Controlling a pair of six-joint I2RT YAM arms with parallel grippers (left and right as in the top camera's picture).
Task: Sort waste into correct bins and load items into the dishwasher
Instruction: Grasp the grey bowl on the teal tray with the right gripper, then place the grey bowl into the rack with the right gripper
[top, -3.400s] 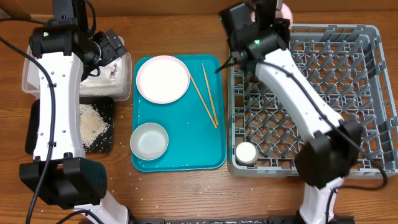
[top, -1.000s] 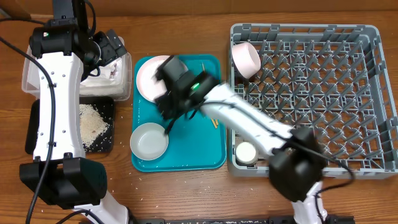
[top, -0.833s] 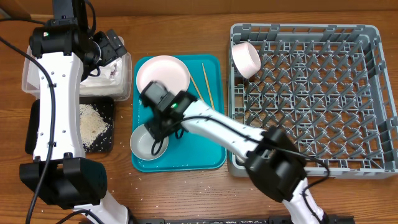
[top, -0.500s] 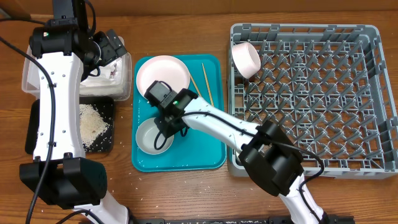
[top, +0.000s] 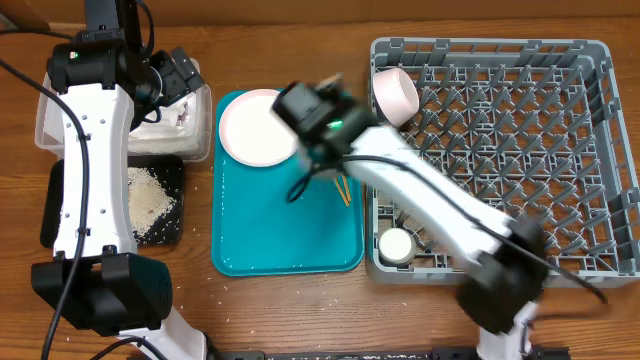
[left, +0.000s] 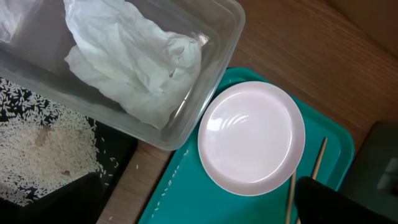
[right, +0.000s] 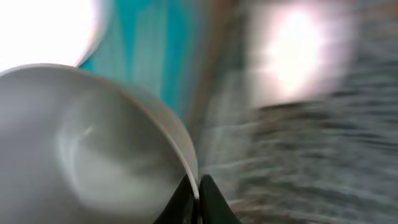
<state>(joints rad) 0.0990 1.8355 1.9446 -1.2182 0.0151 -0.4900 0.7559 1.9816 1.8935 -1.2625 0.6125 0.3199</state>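
Grey-white bowl (right: 81, 143) has left the tray's (top: 250, 240) 7 o'clock corner: the right claw (right: 196, 193) pinches its rim and carries it toward the rack (top: 592, 58), so loading goes on. Over the tub (top: 42, 130) hangs the left claw (top: 180, 85); spread or not, I cannot tell.

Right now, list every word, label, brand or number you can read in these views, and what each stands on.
No readable text in any view.
The pink plate, clear tub, napkin, teal tray and dish rack carry no print or label.
The right wrist view is motion-blurred; nothing legible shows on the greyish-white bowl there.
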